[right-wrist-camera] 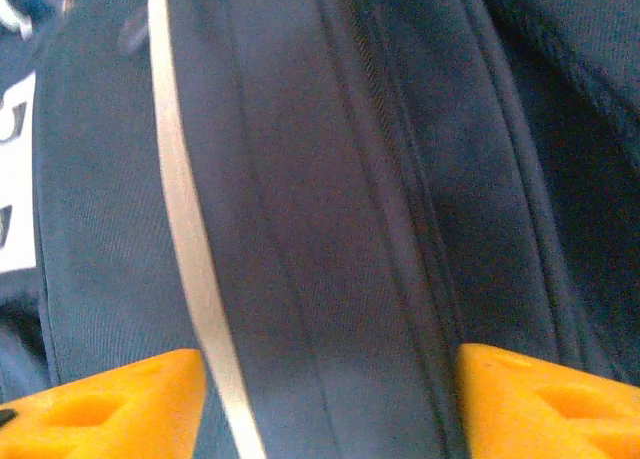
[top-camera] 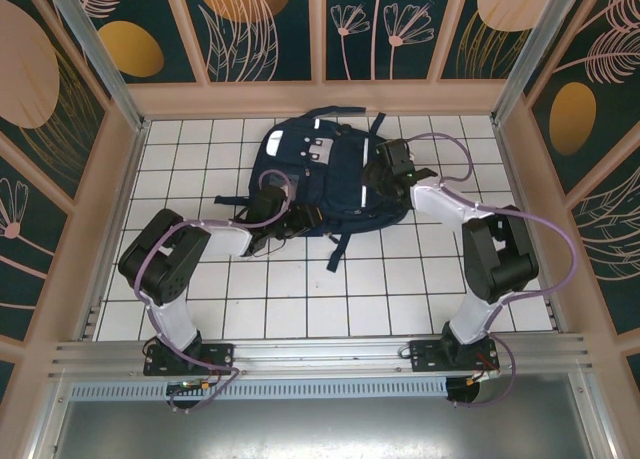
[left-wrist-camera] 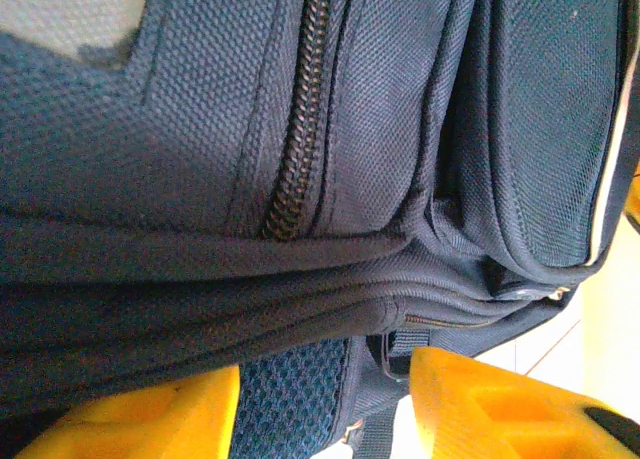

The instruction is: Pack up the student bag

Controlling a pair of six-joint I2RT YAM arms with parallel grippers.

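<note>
The student bag [top-camera: 322, 174] is laid flat on the far middle part of the white tiled table [top-camera: 300, 299], between the two arms. It is made of navy-blue woven cloth with a rounded top. White reflective stripes and pale grey patches are sewn on its front, and dark straps [top-camera: 338, 247] are spread from its near edge onto the tiles.

In the left wrist view the cloth is seen very close. It has a coarse, grainy weave, pressed into soft ridges, and a dark toothed zipper [left-wrist-camera: 300, 109] runs down along a seam. The left gripper [left-wrist-camera: 325, 411] is placed at the near edge of the bag. Its yellow plastic fingers [left-wrist-camera: 140, 419] are held moderately apart, and blue mesh fabric and a thin strap lie in the gap (a strip of pale floor is visible there too). No firm pinch is seen.

The right gripper [right-wrist-camera: 330, 409] is set against the right side of the bag. Its yellow fingers are spread wide and nothing is held. The cloth beyond them looks smoother, and it is crossed by a narrow white stripe [right-wrist-camera: 185, 229] and a fine closed zipper line.
</note>
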